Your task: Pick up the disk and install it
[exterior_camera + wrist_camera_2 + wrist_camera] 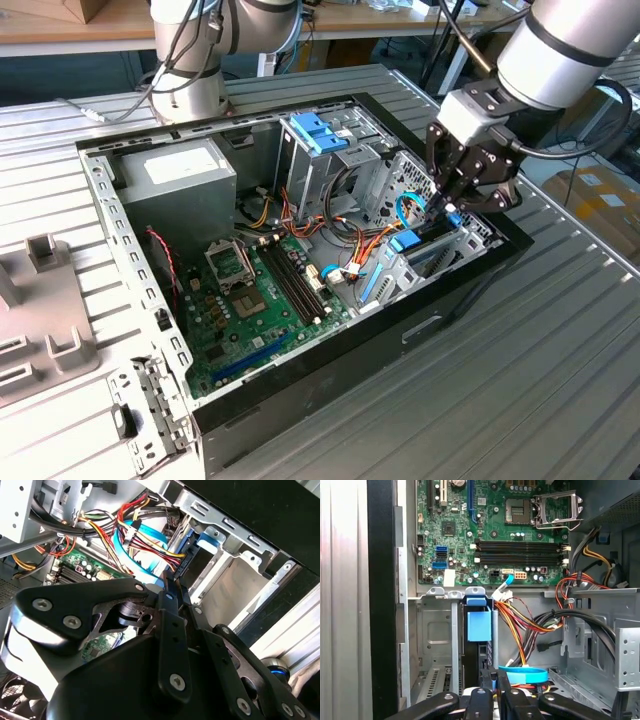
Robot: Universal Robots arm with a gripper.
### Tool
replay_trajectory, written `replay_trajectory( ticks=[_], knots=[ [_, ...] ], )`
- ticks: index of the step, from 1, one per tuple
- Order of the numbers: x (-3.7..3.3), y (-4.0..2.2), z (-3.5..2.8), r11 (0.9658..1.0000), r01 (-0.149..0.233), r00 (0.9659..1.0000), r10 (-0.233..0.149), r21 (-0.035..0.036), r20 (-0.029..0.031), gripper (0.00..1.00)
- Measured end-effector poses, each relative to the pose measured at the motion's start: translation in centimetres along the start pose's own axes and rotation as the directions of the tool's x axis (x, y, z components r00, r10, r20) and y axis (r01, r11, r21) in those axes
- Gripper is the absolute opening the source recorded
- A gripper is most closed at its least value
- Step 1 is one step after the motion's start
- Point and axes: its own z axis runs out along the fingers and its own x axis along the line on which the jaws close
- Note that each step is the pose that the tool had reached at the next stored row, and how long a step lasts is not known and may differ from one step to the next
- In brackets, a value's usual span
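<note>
Now the pincer (pixel 447 203) grips the disk (pixel 479 645) edge-on, seated in the case's (pixel 330 385) drive bay.

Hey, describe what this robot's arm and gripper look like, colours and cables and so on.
The arm is a thick silver-grey tube with a black band. A white block joins it to the black gripper, built from flat linkage plates with silver screws. Black cables loop alongside the wrist.
</note>
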Motion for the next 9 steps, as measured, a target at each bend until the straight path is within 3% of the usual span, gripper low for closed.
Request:
replay_trajectory(
  ticks=[4,9],
  knots=[
    [0.1,0.0,0.28,1.0,0.001,1.0,-0.001,0.0,0.0001,0.16],
    [0.2,0.01,0.63,1.0,0.001,1.0,-0.001,-0.0001,0.0053,0.16]
  ],
)
